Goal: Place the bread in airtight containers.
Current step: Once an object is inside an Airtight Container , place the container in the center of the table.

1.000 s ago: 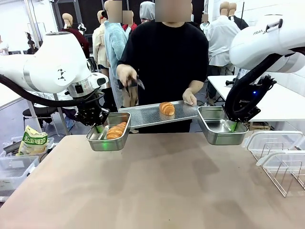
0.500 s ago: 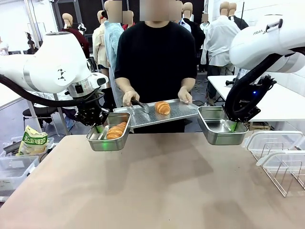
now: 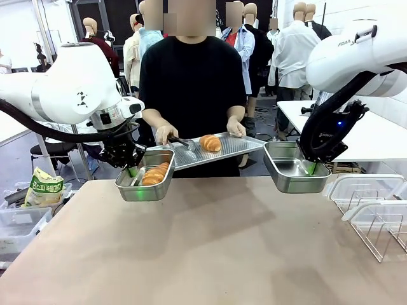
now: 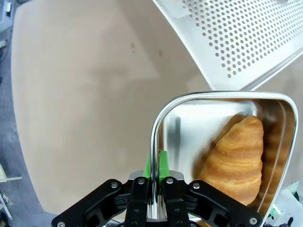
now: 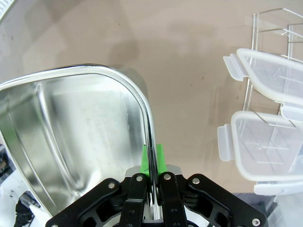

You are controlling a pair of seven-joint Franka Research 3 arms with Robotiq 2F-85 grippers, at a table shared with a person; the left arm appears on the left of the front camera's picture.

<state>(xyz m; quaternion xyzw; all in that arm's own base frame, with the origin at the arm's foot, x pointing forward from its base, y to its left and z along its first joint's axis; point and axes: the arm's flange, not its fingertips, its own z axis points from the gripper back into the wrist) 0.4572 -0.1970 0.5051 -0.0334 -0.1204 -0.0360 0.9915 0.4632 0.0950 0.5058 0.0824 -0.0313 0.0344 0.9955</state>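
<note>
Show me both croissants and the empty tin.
Farther croissant (image 3: 210, 143): front view, crust middle.
Nearer croissant (image 4: 236, 161): left wrist view, ridged top.
Empty tin (image 5: 78, 139): right wrist view, inner floor.

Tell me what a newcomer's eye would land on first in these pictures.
The left gripper pinches the rim of a small rectangular stainless-steel tin holding a golden-brown croissant-shaped roll; the right gripper pinches a matching empty tin. Between them, across the table, a person holds a large perforated steel tray bearing a second croissant roll, with dark tongs in the other hand.
</note>
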